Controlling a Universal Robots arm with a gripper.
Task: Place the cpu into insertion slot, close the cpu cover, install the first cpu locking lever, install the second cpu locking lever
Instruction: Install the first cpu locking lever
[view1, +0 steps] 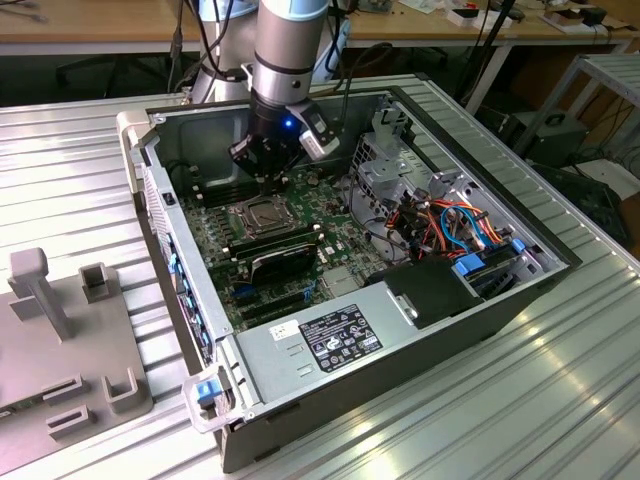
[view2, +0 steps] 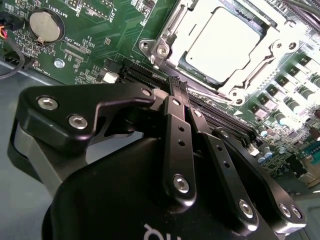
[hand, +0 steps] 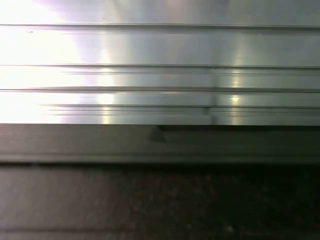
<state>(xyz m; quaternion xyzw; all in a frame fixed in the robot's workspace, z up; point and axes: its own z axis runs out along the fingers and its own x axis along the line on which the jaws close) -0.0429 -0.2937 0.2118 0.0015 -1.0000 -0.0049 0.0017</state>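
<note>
One arm's gripper hangs inside the open computer case, low over the green circuit board, just beside the insertion slot; in the second wrist view its fingers are pressed together, clenched on nothing; the cpu lies seated in the insertion slot, silvery top showing through the window of the cpu cover, which lies flat over it; a round coin battery sits on the board well apart from the socket.
</note>
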